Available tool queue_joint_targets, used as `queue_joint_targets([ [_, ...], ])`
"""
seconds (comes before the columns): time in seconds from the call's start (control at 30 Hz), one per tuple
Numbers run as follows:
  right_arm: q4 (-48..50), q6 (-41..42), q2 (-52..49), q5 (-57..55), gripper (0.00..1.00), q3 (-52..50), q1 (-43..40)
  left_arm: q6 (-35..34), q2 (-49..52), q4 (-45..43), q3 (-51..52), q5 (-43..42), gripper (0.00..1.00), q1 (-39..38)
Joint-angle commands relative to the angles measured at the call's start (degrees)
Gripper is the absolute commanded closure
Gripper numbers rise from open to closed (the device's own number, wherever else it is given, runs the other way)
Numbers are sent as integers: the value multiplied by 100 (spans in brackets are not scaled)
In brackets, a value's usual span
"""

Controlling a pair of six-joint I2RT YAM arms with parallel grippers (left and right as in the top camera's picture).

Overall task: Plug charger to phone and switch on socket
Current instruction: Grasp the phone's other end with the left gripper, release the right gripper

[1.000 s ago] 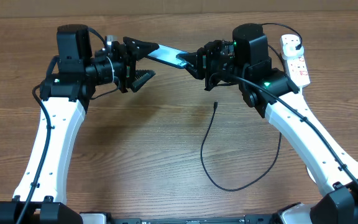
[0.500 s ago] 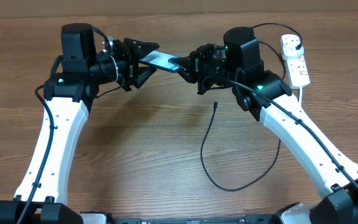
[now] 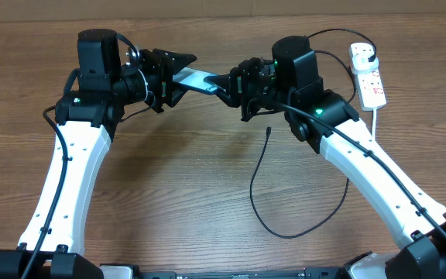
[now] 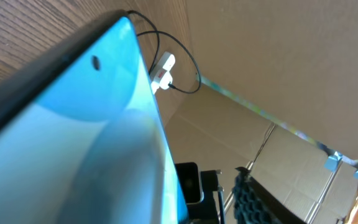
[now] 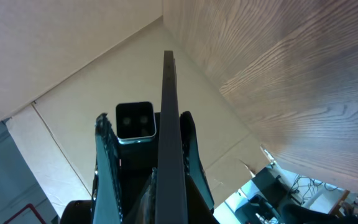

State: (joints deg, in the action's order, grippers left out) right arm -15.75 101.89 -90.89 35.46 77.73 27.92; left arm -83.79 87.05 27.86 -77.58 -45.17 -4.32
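Observation:
My right gripper (image 3: 235,81) is shut on the phone (image 3: 198,77) and holds it above the table at the back. In the right wrist view its dark edge (image 5: 168,124) runs up between my fingers. The phone's far end lies between the fingers of my left gripper (image 3: 170,74), which is open. In the left wrist view the blue screen (image 4: 73,137) fills the left and one finger pad (image 4: 250,199) stands apart from it. The charger cable (image 3: 255,194) lies loose on the table, its connector tip (image 3: 269,130) below the right gripper. The white socket (image 3: 368,76) lies at the back right and shows small in the left wrist view (image 4: 162,68).
The socket's thick white cord (image 3: 375,116) runs down beside the right arm. A black cable (image 3: 339,32) loops behind the socket. Cardboard walls (image 4: 278,62) stand beyond the table's far edge.
My right gripper has carried the phone to the left, so its far end now sits between my left gripper's fingers. The left fingers have narrowed. The charger cable has not moved.

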Motion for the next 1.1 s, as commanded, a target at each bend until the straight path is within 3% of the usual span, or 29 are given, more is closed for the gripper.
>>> queue_joint_targets([
  [0.0, 96, 13, 280, 63, 96, 146, 31, -48, 24, -22, -11, 57, 60, -22],
  [0.27, 96, 15, 280, 66, 96, 146, 33, -46, 24, -22, -11, 59, 64, -22],
  [0.5, 96, 15, 280, 66, 95, 146, 33, -48, 24, -24, -11, 61, 76, -22],
  [0.57, 98, 15, 280, 68, 88, 146, 46, -72, 24, -24, -11, 70, 83, -22],
  [0.63, 101, 15, 280, 66, 80, 146, 66, -72, 24, -26, -11, 85, 96, -22],
  [0.9, 98, -343, 280, -4, 36, 146, 131, -59, 24, -24, -11, 175, 96, -22],
  [1.07, 31, -1952, 280, -203, 16, 146, 50, 455, 24, 13, -11, 708, 96, -20],
])
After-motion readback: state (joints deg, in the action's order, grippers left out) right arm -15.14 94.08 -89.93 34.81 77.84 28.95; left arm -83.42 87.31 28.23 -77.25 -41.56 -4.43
